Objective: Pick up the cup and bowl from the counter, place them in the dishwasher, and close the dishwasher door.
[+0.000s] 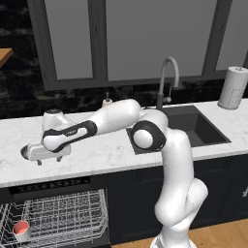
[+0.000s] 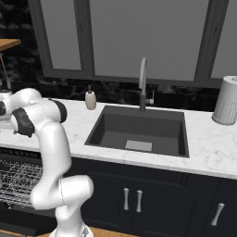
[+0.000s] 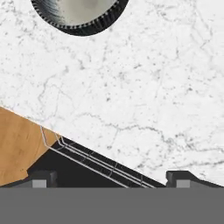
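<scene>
Along the back edge of the table [image 1: 111, 150] a beige soap bottle [image 2: 90, 100] stands just left of the dark sink [image 2: 139, 132], with a grey tap [image 2: 143, 83] behind the basin and a white paper-towel roll [image 2: 227, 101] near the right end. Nothing lies between the pincer and the bowl; the marble there is bare.

The bowl [image 3: 78, 15] is round and grey with a dark ribbed rim, and sits on the table at the top edge of the hand view, cut off by the frame. The cup [image 1: 21, 229], white with a red top, stands in the silvery wire rack [image 1: 63, 218] of the open dishwasher [image 1: 53, 213], near its left side, below the table's front edge.

The arm reaches left from its base, forearm roughly level, hand over the left part of the table near its front edge. The pincer [image 3: 109, 177] points down at the marble, its tips [image 3: 179, 179] spread wide apart with nothing between them, well apart from the bowl. Past the table's edge the hand view shows rack wires and wooden floor [image 3: 19, 144].
</scene>
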Available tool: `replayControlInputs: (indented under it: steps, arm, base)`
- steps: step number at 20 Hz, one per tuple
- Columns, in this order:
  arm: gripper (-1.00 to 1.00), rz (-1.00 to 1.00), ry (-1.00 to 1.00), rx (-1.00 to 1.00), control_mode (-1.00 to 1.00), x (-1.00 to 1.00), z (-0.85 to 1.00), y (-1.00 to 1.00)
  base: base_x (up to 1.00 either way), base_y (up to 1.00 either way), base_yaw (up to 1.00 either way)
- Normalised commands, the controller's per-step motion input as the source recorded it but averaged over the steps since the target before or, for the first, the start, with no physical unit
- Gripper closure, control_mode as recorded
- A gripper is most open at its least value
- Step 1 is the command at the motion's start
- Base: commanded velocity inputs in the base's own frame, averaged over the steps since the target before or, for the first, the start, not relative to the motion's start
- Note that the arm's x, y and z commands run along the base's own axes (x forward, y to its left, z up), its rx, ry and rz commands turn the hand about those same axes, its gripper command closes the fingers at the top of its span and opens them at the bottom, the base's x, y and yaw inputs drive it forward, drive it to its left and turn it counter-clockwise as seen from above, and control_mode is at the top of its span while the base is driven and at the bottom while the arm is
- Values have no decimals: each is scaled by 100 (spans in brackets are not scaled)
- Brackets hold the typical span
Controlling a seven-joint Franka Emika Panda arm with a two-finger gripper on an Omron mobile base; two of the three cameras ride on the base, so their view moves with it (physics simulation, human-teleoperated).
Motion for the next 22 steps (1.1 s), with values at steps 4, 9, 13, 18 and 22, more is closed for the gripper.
replayControlInputs:
  steps: [4,9,13,18,22]
  arm:
    - [-100,0,3,0,-100,72,1,0]
    - [-100,-5,2,2,-100,35,21,0]
    - [-100,-6,8,1,-100,28,9,0]
    - [-100,-4,12,0,-100,34,0,8]
    - [-100,-1,5,0,-100,9,0,16]
  base:
    - [0,0,0]
    - [0,0,0]
    - [0,0,0]
    - [0,0,0]
    - [0,0,0]
